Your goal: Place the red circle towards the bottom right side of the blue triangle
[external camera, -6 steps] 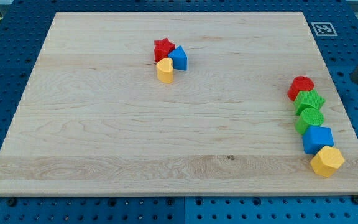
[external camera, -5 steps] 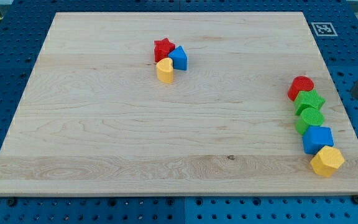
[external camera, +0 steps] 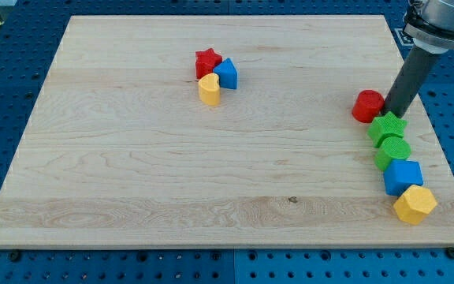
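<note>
The red circle (external camera: pixel 367 106) lies on the wooden board (external camera: pixel 172 158) near the view's right edge. My tip (external camera: pixel 390 113) stands right beside it, on its right, touching or nearly so. The blue triangle (external camera: pixel 226 73) sits far off at the view's upper middle, packed with a red star (external camera: pixel 206 60) on its left and a yellow heart (external camera: pixel 209 89) at its lower left.
Below the tip a column runs down the board's right side: green star (external camera: pixel 388 126), green circle (external camera: pixel 393 151), blue block (external camera: pixel 403 176), yellow hexagon (external camera: pixel 414 205). A fiducial marker (external camera: pixel 408 35) sits at the top right corner.
The rod has swung in from the right edge onto the board. The red circle has shifted left and slightly up, away from the green star.
</note>
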